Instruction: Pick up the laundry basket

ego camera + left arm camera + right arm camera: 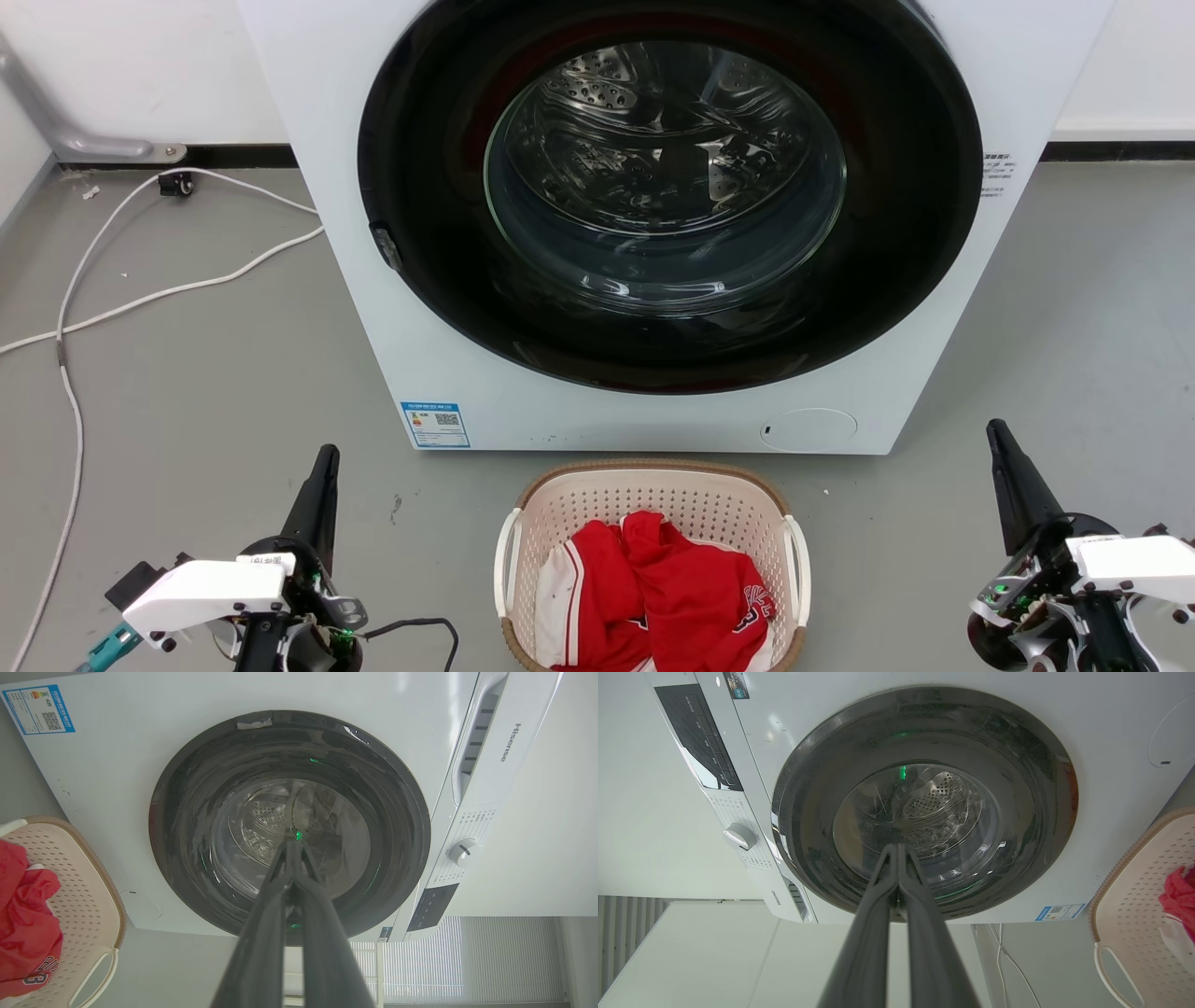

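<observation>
1. The left gripper (327, 457) has its two dark fingers pressed together to the tips. It holds nothing, touches nothing, and points toward the washing machine (448, 373).
2. The laundry basket (653, 467) stands on the floor between the two grippers, just in front of the washing machine, with a red garment (653, 588) heaped inside. Its left handle (504, 560) faces the left gripper and its right handle (801, 560) faces the right one. Neither arm looks clearly nearer. The basket's near end is cut off, so its long axis cannot be told.
3. The right gripper (997, 431) is likewise closed to the tips, empty, well apart from the basket and aimed at the washer.
4. Judging from this, each gripper must open and swing inward to its own handle.
</observation>
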`<state>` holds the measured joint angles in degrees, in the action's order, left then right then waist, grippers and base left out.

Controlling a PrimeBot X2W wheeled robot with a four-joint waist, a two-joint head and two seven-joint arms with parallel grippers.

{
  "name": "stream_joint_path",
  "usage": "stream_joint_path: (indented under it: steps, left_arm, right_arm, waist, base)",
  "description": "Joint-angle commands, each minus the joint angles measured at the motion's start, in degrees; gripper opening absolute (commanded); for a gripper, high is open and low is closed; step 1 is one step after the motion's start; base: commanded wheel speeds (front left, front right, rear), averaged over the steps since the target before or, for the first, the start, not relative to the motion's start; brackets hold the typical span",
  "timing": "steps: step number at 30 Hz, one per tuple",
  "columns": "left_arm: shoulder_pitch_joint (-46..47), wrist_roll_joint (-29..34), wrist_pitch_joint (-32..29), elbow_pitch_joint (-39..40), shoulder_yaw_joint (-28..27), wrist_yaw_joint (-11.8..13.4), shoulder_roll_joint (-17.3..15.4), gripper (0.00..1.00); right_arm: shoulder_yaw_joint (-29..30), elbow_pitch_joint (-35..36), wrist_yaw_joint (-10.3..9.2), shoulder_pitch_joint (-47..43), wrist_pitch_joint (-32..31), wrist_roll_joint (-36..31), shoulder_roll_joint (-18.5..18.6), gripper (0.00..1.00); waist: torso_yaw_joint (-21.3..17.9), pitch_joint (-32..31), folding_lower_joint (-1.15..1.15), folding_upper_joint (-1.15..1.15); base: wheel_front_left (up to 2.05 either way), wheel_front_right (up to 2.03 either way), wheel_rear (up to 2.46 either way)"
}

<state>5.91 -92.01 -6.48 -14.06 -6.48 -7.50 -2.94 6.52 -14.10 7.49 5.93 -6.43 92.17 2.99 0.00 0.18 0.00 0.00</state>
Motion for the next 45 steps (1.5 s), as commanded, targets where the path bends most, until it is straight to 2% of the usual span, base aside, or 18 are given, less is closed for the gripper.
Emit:
stream_joint_path:
  steps: [1, 12, 13, 21, 26, 31, 32, 37, 45]
  left_arm:
    - [0.58, -0.06, -0.15, -0.06, -0.15, 0.02, 0.05, 0.00]
    - [0.58, -0.06, -0.15, -0.06, -0.15, 0.02, 0.06, 0.00]
    - [0.00, 0.00, 0.00, 0.00, 0.00, 0.00, 0.00, 1.00]
    - [-0.37, 0.68, 1.65, 0.30, 1.69, 0.00, 0.07, 1.00]
    - [-0.41, 2.76, 3.10, 1.81, 2.51, 0.00, 0.06, 1.00]
    - [-0.40, 8.77, 4.44, 3.11, 2.71, 0.00, 0.04, 1.00]
    - [-0.37, 12.76, 5.20, 3.84, 2.57, 0.00, 0.04, 1.00]
    - [-0.28, 16.97, 6.42, 5.12, 2.78, 0.00, 0.04, 1.00]
    - [-0.16, 27.09, 8.22, 6.09, 3.89, 0.00, 0.04, 1.00]
  right_arm:
    - [0.05, -0.06, 0.00, 0.63, -0.18, -0.30, -0.16, 0.00]
    - [0.06, -0.06, 0.00, 0.63, -0.18, -0.30, -0.16, 0.00]
    - [0.00, 0.01, 0.00, 0.00, -0.01, 0.00, 0.00, 1.00]
    - [-0.81, 0.81, 0.00, -1.07, 1.52, -0.65, -0.03, 1.00]
    - [-1.64, 1.83, 0.00, -1.66, 3.07, -3.55, 0.40, 1.00]
    - [-1.94, 3.03, 0.00, -1.98, 4.42, -9.22, 0.53, 1.00]
    - [-2.06, 3.81, 0.00, -2.21, 5.18, -13.14, 0.45, 1.00]
    - [-2.41, 4.71, 0.00, -2.45, 6.39, -20.32, 0.30, 1.00]
    - [-3.19, 6.22, 0.00, -2.88, 8.20, -31.59, 0.18, 1.00]
  waist:
    - [0.00, 0.00, 0.00, 0.00]
    - [0.00, 0.00, 0.00, 0.00]
    - [0.00, 0.00, 0.00, 0.00]
    - [-0.06, 0.02, 0.00, 0.00]
    - [-0.11, 0.02, 0.00, 0.00]
    - [-0.16, 0.04, 0.00, 0.00]
    - [-0.19, 0.05, 0.00, 0.00]
    - [-0.24, 0.08, 0.00, 0.00]
    - [-0.31, 0.06, 0.00, 0.00]
  base:
    - [0.00, 0.00, 0.00]
    - [0.00, 0.00, 0.00]
    - [0.00, 0.00, 0.00]
    - [0.00, 0.00, 0.00]
    - [0.00, 0.00, 0.00]
    - [0.00, 0.00, 0.00]
    - [0.00, 0.00, 0.00]
    - [0.00, 0.00, 0.00]
    - [0.00, 0.00, 0.00]
